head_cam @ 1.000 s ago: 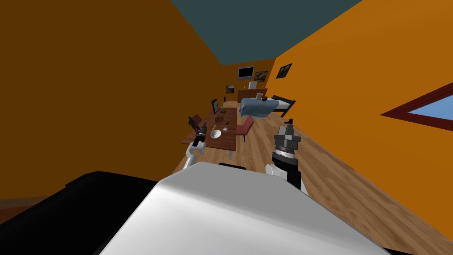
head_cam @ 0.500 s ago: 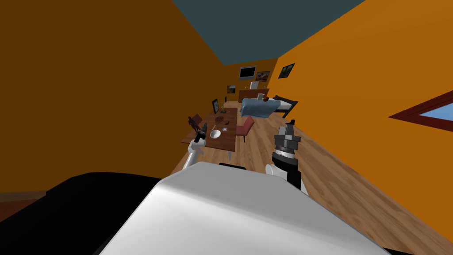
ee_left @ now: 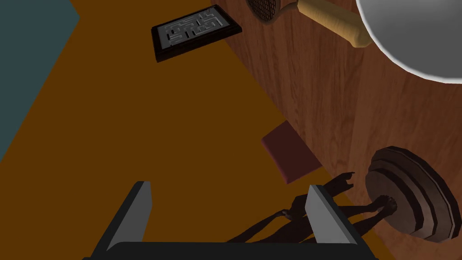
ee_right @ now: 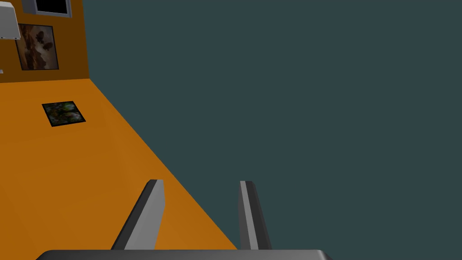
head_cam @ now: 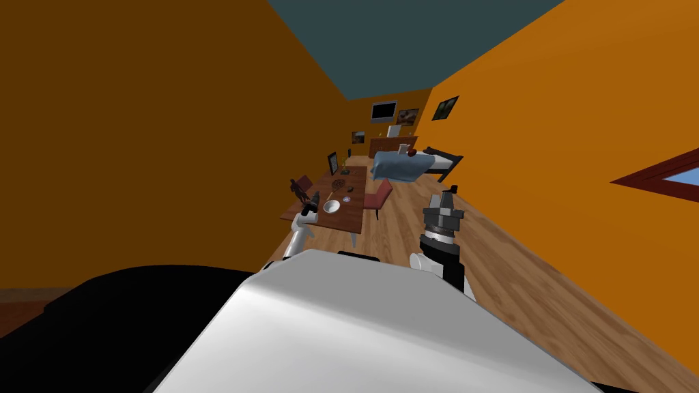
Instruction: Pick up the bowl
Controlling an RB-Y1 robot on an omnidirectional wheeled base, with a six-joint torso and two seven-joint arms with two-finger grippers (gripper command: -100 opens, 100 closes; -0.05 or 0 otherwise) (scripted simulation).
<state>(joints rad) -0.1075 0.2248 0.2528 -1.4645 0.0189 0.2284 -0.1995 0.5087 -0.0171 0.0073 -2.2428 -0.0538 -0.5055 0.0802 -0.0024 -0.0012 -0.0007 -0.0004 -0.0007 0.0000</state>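
Note:
A white bowl [head_cam: 332, 206] stands on the brown wooden table [head_cam: 349, 213], near its front end. In the left wrist view part of the bowl's [ee_left: 415, 40] rim shows on the table top [ee_left: 361, 113], off to one side and well ahead of the fingers. My left gripper [head_cam: 314, 200] hovers at the table's near left edge, just left of the bowl. The left gripper [ee_left: 230, 212] is open with nothing between its fingers. My right gripper [head_cam: 444, 200] is raised over the floor to the right of the table; its fingers [ee_right: 200, 214] stand apart around nothing.
A dark figurine on a round base [ee_left: 406, 198] stands right by the left gripper. A wooden-handled racket [ee_left: 334, 20] lies beyond the bowl. A framed maze picture [ee_left: 194, 31], red chairs [head_cam: 377, 194] and a bed [head_cam: 403, 165] lie farther off. An orange wall [head_cam: 170, 136] runs close on the left.
The whole head view has shifted a little, with the window sliding toward the right edge, so I have turned slightly. My left arm has moved a little; the right arm keeps its pose.

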